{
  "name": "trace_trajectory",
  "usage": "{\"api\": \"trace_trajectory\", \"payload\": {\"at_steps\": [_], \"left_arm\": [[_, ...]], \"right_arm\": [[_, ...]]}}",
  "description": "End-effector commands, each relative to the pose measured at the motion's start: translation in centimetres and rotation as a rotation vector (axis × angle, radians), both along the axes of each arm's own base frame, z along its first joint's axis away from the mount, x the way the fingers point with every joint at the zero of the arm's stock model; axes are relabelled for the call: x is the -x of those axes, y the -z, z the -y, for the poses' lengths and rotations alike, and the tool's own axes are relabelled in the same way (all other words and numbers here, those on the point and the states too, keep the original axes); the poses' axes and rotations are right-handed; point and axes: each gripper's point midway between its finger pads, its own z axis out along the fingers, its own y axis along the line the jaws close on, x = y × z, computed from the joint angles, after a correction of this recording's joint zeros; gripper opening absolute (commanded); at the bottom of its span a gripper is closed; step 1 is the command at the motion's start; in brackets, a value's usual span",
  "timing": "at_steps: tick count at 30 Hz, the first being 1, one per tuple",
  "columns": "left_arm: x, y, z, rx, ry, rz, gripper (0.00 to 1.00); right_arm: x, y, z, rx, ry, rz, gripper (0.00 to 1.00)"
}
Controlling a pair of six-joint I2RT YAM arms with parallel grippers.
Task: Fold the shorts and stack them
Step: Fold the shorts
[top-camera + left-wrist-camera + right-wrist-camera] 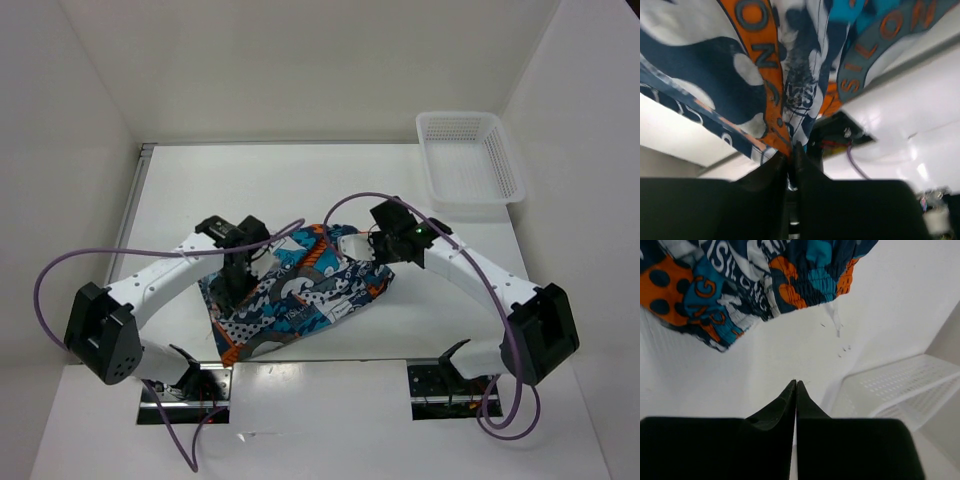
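Top external view: the shorts [300,295] lay bunched and partly doubled over in the middle of the table [200,190], between the two arms and well apart from the basket [470,165] at the far right corner.
Left gripper [235,275]: it sat over the left part of the shorts. In the left wrist view its fingers were drawn nearly together with a fold of printed cloth running down into the tips, so it looked to be pinching the shorts.
Right gripper [372,245]: it was at the right edge of the shorts. In the right wrist view its fingers were pressed together on nothing, with bare table beneath and the cloth lying just ahead of the tips.
Waistband [815,282]: this was a gathered elastic edge on the side nearest the right gripper.
Handling: the shorts looked light, thin and limp. They would likely sag from any single hold, keep no shape of their own, and slide easily over the smooth table. They were not fragile.
Where to take hold: edges and corners seemed best, meaning the ends of the waistband or the leg hems, pinched through both layers. The thicker elastic should give a firmer bite, while a pinch in mid-panel would only raise a tent.
Stage: the heap looked untidy rather than squarely folded, so the fold seemed unfinished and stacking not yet begun.
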Motion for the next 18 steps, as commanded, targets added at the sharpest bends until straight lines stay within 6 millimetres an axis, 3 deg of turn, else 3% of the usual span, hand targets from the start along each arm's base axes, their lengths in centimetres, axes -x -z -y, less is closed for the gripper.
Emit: {"api": "trace_trajectory", "payload": {"at_steps": [1, 2, 3, 4, 5, 6, 8, 9, 11, 13, 18], "left_arm": [[3.1, 1.7, -1.4, -0.070, 0.010, -0.145, 0.23], [2.8, 1.5, -1.5, -0.063, -0.004, -0.136, 0.32], [2.8, 1.4, -1.4, -0.058, -0.004, -0.128, 0.38], [2.4, 1.3, -2.0, -0.079, -0.011, -0.105, 0.44], [1.8, 1.4, -2.0, -0.074, -0.023, -0.081, 0.60], [0.4, 1.2, -2.3, -0.064, -0.053, -0.022, 0.63], [-3.7, 1.1, -2.7, -0.064, -0.098, 0.156, 0.64], [-5.3, 0.8, -2.8, -0.063, -0.122, 0.217, 0.64], [-8.2, 1.1, -3.5, -0.077, -0.172, 0.309, 0.62], [-9.1, 2.6, -3.1, -0.090, -0.169, 0.285, 0.59], [-8.1, 8.2, -3.7, -0.181, -0.152, 0.136, 0.54]], "right_arm": [[-1.2, -0.5, -2.7, -0.161, 0.104, 0.012, 0.07], [-1.6, -0.1, -3.9, -0.221, 0.139, -0.019, 0.27], [-2.0, -0.3, -4.9, -0.281, 0.178, -0.036, 0.35], [-2.9, -1.8, -6.5, -0.392, 0.246, -0.042, 0.38], [-3.2, -1.7, -7.6, -0.439, 0.266, -0.073, 0.38], [-3.1, -2.6, -9.6, -0.520, 0.248, -0.102, 0.38], [-2.4, -2.0, -12.5, -0.586, 0.247, -0.155, 0.32], [-2.3, -1.9, -13.6, -0.608, 0.244, -0.171, 0.24], [-2.3, -0.7, -14.7, -0.645, 0.300, -0.221, 0.15], [-2.4, 1.8, -15.2, -0.619, 0.340, -0.279, 0.06], [-1.2, 6.9, -14.0, -0.489, 0.426, -0.384, 0.00]]}}
